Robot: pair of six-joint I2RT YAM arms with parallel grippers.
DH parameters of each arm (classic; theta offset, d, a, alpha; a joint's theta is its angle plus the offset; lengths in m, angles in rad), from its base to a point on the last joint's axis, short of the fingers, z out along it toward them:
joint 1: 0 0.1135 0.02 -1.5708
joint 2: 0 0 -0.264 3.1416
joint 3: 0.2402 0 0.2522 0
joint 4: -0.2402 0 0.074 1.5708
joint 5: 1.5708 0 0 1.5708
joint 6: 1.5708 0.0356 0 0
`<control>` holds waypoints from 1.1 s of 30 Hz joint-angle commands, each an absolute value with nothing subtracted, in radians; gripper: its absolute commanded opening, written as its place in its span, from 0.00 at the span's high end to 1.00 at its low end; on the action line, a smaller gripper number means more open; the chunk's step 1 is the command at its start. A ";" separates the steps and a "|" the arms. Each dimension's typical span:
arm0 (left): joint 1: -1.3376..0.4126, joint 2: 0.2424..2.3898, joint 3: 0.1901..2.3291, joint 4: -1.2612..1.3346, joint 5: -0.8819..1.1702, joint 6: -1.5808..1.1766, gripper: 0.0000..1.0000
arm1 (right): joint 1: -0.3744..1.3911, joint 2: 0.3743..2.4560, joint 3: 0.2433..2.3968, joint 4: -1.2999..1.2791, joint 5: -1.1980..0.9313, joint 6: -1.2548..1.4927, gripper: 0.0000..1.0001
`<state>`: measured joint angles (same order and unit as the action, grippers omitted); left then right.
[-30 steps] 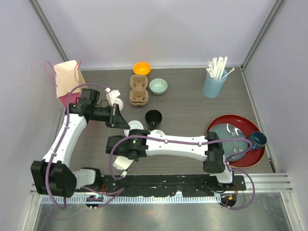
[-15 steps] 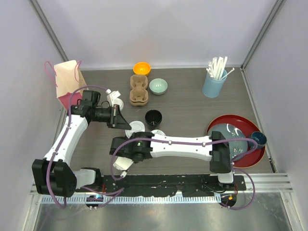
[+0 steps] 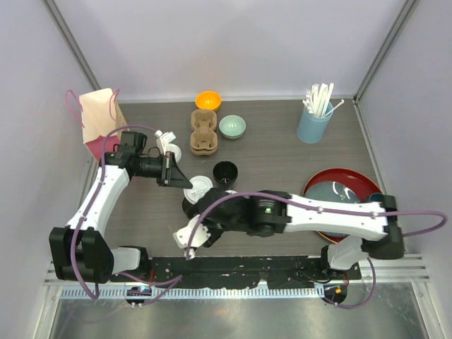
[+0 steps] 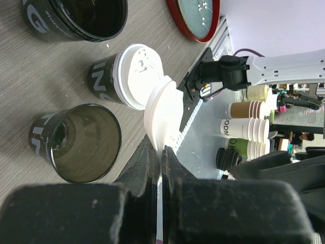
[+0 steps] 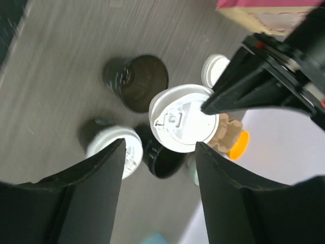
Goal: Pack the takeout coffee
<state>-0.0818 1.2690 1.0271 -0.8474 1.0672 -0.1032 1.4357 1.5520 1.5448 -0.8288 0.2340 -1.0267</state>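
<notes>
White block lettering runs round the black cups [image 4: 99, 81] in the left wrist view, but it is too cut off to read. Off the table, a white paper cup [image 4: 229, 127] shows "ODM".

Top view: right arm [image 3: 318, 215] covers the near side of the red tray [image 3: 346, 171]. Left wrist view: open black cup [image 4: 76, 20] and tray cut by the top edge; white lid [image 4: 162, 112] edge buried between blurred left fingers [image 4: 147, 168]. Right wrist view: right fingers [image 5: 86, 198] out of focus, tabletop [image 5: 61, 51] smeared.

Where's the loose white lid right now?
Left wrist view: the lid is pinched in the left tool, over the table's left half, beside the capped cup.
</notes>
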 commanded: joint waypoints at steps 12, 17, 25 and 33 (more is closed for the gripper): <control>-0.043 1.210 1.026 -0.688 1.026 -0.262 1.00 | 1.101 1.298 1.281 -0.354 0.500 0.561 0.50; -0.031 1.141 0.936 -0.497 0.980 -0.546 1.00 | 1.155 1.380 1.307 -0.393 0.617 0.630 0.51; -0.031 1.126 0.887 -0.397 0.971 -0.655 1.00 | 1.152 1.463 1.335 -0.339 0.565 0.675 0.48; -0.031 1.109 0.881 -0.368 0.977 -0.684 1.00 | 1.140 1.489 1.313 -0.288 0.489 0.692 0.60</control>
<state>-0.0349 1.1404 0.8799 -0.4339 0.9676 -0.6514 1.1427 1.4818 1.2865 -0.3668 0.5156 0.6495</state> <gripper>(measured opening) 0.034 0.410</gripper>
